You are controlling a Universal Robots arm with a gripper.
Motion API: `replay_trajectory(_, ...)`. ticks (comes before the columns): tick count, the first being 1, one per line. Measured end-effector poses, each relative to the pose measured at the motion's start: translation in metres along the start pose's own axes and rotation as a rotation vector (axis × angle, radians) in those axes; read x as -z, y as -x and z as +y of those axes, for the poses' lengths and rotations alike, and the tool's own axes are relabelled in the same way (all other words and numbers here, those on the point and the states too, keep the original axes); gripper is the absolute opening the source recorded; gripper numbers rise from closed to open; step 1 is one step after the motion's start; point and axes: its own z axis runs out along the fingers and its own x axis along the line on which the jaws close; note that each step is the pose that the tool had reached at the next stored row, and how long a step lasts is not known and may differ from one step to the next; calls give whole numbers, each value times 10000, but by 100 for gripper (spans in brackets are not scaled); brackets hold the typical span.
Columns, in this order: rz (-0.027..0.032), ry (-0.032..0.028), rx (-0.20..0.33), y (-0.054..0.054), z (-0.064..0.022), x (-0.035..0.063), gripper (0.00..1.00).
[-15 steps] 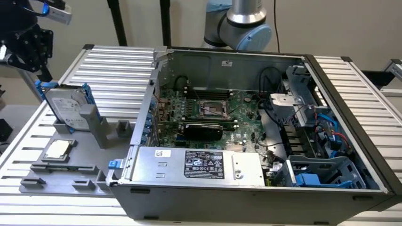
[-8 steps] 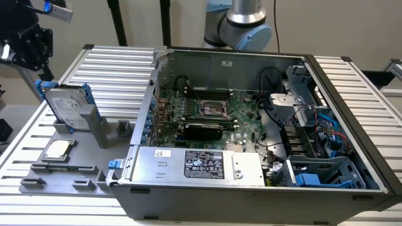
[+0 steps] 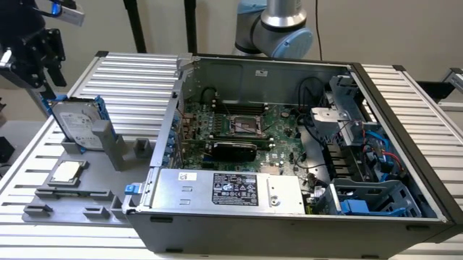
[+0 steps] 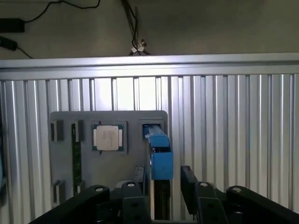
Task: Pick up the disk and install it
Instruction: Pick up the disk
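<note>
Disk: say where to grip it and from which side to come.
Grip the disk by its upper edge, pinching across the two flat faces, coming from above. It stands on edge in the grey holder, whose slot holds its lower part; probably only the top is free.

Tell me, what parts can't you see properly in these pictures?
1. Disk: exterior view, its bottom is hidden inside the grey holder; the label words are too small to read.
2. Disk's flat face: wrist view, seen edge-on, so hidden.
3. Gripper: exterior view, partly cut off by the picture's left edge.
4. Robot arm: exterior view, cut off by the top edge.
</note>
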Motion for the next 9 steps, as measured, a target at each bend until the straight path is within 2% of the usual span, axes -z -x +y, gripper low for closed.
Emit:
replay_trajectory(3, 0, -32, 28, 0, 1, -44, 100)
replay_trajectory(9, -4, -135, 43, -1, 3, -152, 100)
